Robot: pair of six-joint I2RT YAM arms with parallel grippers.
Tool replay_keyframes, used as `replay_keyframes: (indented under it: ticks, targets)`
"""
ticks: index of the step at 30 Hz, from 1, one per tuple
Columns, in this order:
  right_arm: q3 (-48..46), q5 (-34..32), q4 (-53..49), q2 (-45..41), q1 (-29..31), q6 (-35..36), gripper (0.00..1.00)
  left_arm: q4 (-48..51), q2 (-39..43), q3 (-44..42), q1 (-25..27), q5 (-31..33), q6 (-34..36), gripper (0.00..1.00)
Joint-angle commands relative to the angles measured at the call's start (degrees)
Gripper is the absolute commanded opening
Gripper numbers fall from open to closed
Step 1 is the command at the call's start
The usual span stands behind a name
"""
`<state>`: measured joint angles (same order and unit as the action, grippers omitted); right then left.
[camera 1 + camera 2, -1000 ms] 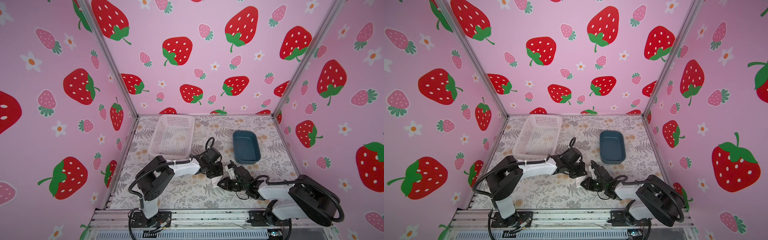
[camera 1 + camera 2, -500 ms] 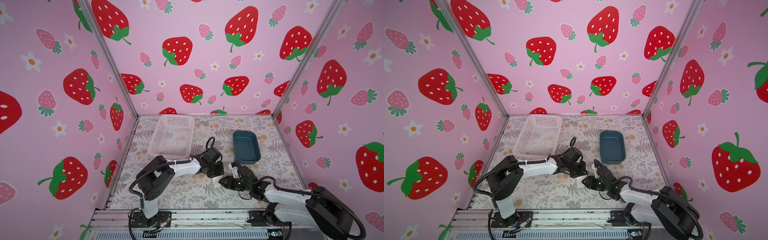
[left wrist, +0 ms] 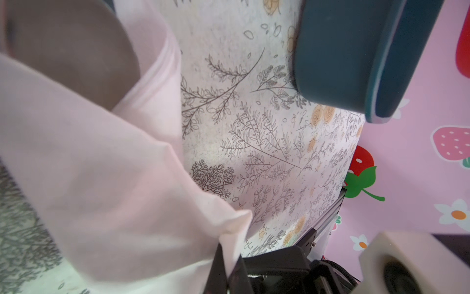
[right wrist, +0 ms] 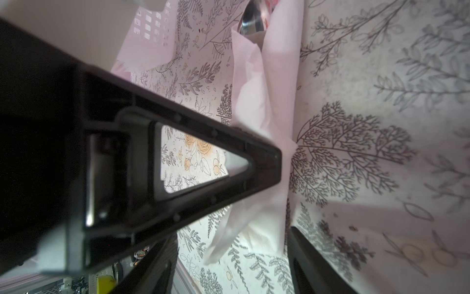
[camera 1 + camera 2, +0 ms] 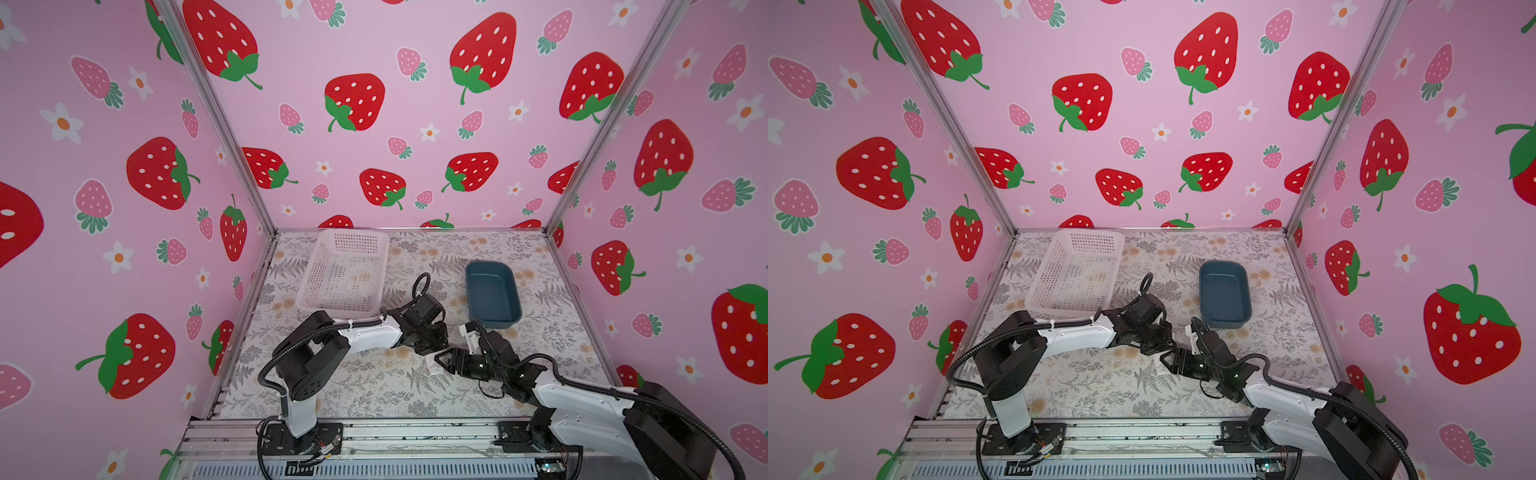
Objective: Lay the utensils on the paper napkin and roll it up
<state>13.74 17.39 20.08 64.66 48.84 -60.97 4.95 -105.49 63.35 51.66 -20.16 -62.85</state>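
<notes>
At centre, left fingers (image 5: pixel 432 350) clench crumpled soft paper napkin (image 4: pixel 267 101); right fingers (image 4: pixel 264 163) spread.

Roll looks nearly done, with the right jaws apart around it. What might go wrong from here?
1. The right gripper stands open around the paper napkin, and a loose flap hangs free, so the roll may spring open.
2. The spoon pokes its bowl out of one end; a tilt might let it slide out.
3. The left gripper pinches only a thin edge of the paper, which could tear if pulled.
</notes>
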Motion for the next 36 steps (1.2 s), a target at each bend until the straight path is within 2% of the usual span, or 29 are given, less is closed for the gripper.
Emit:
replay_keyframes:
  ticks: [1,10,19,23,26,30,36]
  targets:
    - [2.33,-0.59,1.23,2.72,-0.15,0.85,0.71,0.06,-1.29,2.26,0.29,-0.49,-0.06,0.0]
    - [2.62,-3.11,1.75,8.39,-0.12,1.73,0.7,0.34,-1.56,2.55,0.29,-0.73,0.1,0.0]
    - [1.43,-2.97,3.05,11.41,-0.15,2.5,0.53,0.76,-1.6,3.23,0.51,-0.91,0.33,0.0]
    - [0.64,-3.58,3.05,10.53,-0.2,2.01,0.42,0.85,-1.3,3.26,0.46,-0.9,0.4,0.01]
    - [-0.24,-4.03,3.22,9.68,-0.17,1.47,0.34,1.01,-0.4,3.07,0.47,-0.77,0.51,0.04]
    - [-1.06,-3.68,4.03,9.31,-0.17,1.07,0.25,1.6,2.08,2.65,0.47,0.05,1.12,0.17]
    - [-2.11,-3.54,5.29,9.95,-0.17,-0.17,0.17,6.71,6.93,2.79,-0.18,3.46,3.47,0.3]
